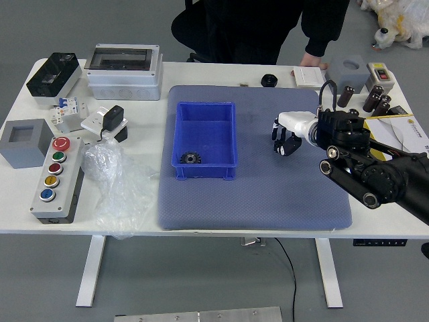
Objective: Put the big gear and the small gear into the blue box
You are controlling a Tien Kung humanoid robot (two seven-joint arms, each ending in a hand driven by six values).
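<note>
- Nearest, the white desk carries a blue-grey mat; left of the mat lie a crumpled clear plastic bag and a button box, its row of coloured buttons topped by a red one.
- From the right, the robot's black right arm reaches in over the mat.
- On the mat's left part sits an open blue box. One dark gear lies inside, in the near left corner — whether it is the big or the small one, I cannot tell.
- The right robot hand, white and black, is low over the mat's right part, well apart from the box. I cannot tell whether it is spread, closed or holding something.
- Farthest, a person in dark clothes is at the desk's far side — one hand lowered near a white block.
</note>
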